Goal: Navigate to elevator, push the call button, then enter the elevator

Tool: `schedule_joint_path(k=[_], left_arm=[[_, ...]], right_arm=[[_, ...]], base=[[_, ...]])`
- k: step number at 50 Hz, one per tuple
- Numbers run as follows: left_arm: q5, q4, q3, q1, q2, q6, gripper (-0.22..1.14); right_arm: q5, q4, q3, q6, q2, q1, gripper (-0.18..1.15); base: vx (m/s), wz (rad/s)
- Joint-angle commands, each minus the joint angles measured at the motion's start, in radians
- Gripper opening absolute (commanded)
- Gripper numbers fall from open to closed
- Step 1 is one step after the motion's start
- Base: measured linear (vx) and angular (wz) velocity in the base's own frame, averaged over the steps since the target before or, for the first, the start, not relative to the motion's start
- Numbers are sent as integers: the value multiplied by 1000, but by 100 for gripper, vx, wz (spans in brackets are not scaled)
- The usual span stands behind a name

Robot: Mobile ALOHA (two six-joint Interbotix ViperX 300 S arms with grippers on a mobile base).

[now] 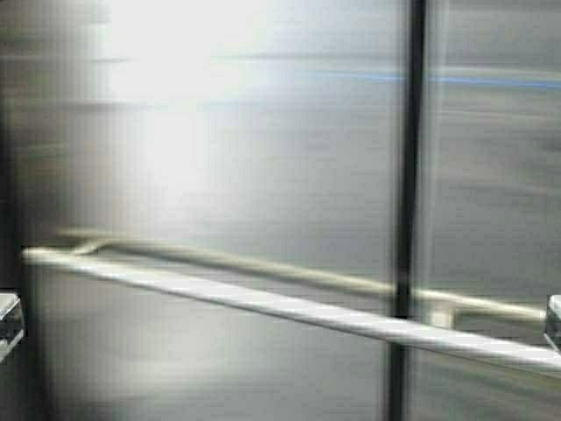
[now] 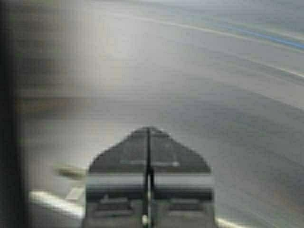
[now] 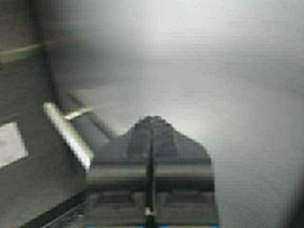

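Observation:
I am inside the elevator, close to its brushed steel wall [image 1: 245,158]. A round steel handrail [image 1: 289,307] crosses the high view from left down to right, with its reflection behind it. A thin blue stripe [image 1: 491,82] runs near the top right. The call button is out of view. My left gripper [image 2: 148,129] is shut and empty, pointing at the steel wall above the handrail [image 2: 50,202]. My right gripper [image 3: 152,119] is shut and empty, facing a steel wall, with a handrail end [image 3: 66,133] beside it.
A dark vertical seam [image 1: 405,210] splits the wall panels right of centre. Small parts of my arms show at the left edge [image 1: 7,320] and right edge [image 1: 554,320] of the high view. A pale sticker [image 3: 10,143] is on the side wall.

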Motion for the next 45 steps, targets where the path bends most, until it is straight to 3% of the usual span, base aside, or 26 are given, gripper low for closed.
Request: schedule_joint_path(k=[1,27,45], left_arm=[[-6,2,-25,2,6,0,2],[-6,0,-12,0,-3,-3,2],[-5,2,-15,0,-3,12,2]], right_arm=[[-9,3,-15,-2,9,-2,6],[-21,3,-54,3,167,-2,6],[-26,3,-72,0,183,-2,6]], base=[[8,38],[10,40],[10,38]])
